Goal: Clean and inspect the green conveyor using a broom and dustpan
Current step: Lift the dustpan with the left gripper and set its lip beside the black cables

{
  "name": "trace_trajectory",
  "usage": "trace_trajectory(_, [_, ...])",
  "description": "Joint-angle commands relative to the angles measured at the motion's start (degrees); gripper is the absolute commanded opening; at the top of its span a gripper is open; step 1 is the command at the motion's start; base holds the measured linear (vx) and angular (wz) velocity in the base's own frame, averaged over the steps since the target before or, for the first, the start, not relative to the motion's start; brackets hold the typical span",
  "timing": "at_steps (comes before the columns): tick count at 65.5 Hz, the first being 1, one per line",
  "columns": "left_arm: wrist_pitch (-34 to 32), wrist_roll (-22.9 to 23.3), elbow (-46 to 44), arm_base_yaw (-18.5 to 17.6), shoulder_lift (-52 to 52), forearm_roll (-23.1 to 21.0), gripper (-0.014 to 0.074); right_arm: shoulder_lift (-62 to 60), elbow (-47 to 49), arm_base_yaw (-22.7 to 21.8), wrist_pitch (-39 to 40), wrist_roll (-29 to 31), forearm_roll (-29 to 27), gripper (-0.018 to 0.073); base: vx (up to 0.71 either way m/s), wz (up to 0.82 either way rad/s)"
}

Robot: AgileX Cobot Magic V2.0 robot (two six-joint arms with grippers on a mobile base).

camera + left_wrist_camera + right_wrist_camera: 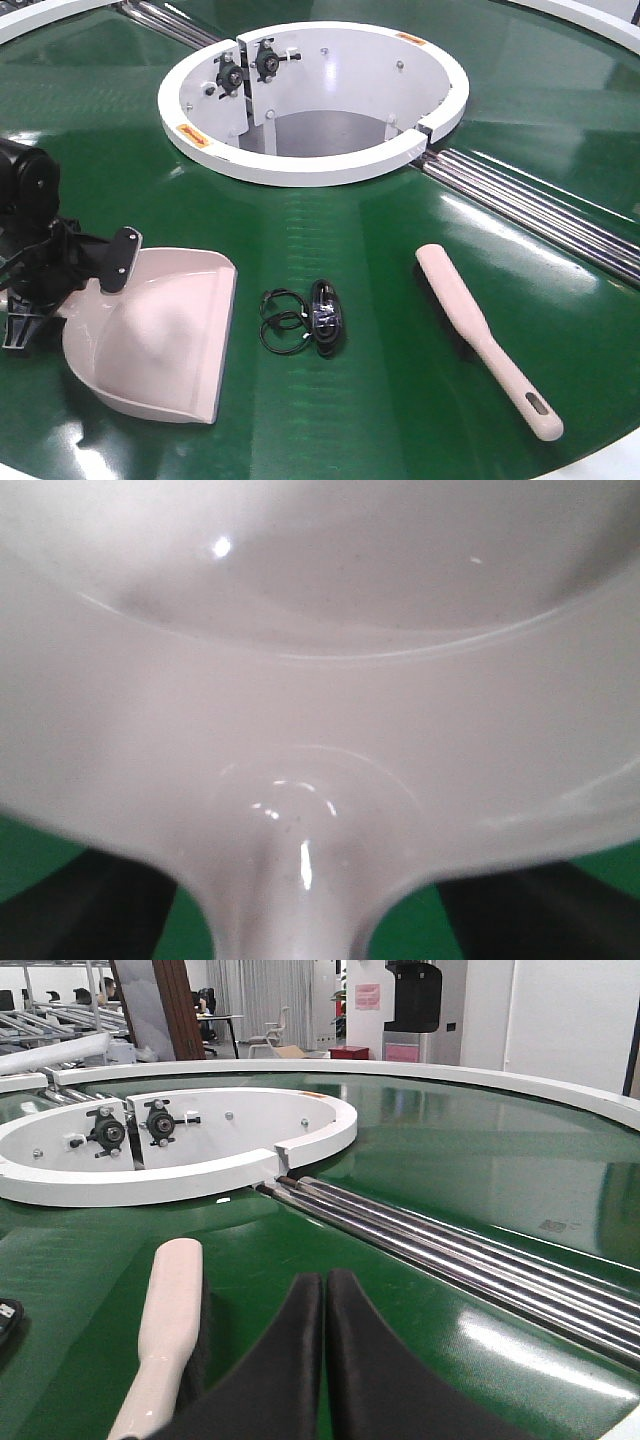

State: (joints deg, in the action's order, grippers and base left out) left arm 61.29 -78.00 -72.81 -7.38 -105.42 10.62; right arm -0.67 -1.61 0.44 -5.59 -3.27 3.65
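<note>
Green conveyor (330, 430) glossy, white hub ring (300, 170) behind. Dustpan (160, 335) lies left; left gripper (95, 280) fingers spread either side of its handle, belt visible in both gaps. Broom (485, 335) lies flat at right. Right gripper (323, 1360) pinched closed, empty, held well above the belt. Black corded object (305, 318) sits between dustpan and broom.

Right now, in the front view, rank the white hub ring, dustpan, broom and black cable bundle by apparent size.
1. white hub ring, largest even though it is farthest from the camera
2. dustpan
3. broom, longer than the dustpan but far narrower
4. black cable bundle, smallest
</note>
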Motion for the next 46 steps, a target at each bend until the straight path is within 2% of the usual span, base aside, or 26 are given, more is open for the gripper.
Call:
trace_trajectory(1, [0.7,-0.1,-1.4,0.0,1.8,1.6,0.0437,-0.6,-0.2,-0.4,4.3,0.0,0.4,-0.0008,0.00,0.00])
trace_trajectory(6, [1.0,-0.1,-1.4,0.0,1.7,2.2,0.0375,-0.6,-0.2,-0.4,4.3,0.0,0.4,-0.0008,0.00,0.00])
trace_trajectory(18, [2.0,-0.1,-1.6,0.0,2.1,3.3,0.0128,-0.6,-0.2,-0.4,4.3,0.0,0.4,-0.0008,0.00,0.00])
trace_trajectory(26, [2.2,-0.1,-1.6,0.0,3.3,3.5,-0.0004,-0.6,-0.2,-0.4,4.3,0.0,0.4,-0.0008,0.00,0.00])
trace_trajectory(36, [2.1,-0.1,-1.6,-0.1,5.9,3.3,-0.0008,-0.6,-0.2,-0.4,4.3,0.0,0.4,-0.0008,0.00,0.00])
trace_trajectory(46, [2.2,-0.1,-1.6,-0.3,7.8,1.2,-0.0008,-0.6,-0.2,-0.4,4.3,0.0,0.4,-0.0008,0.00,0.00])
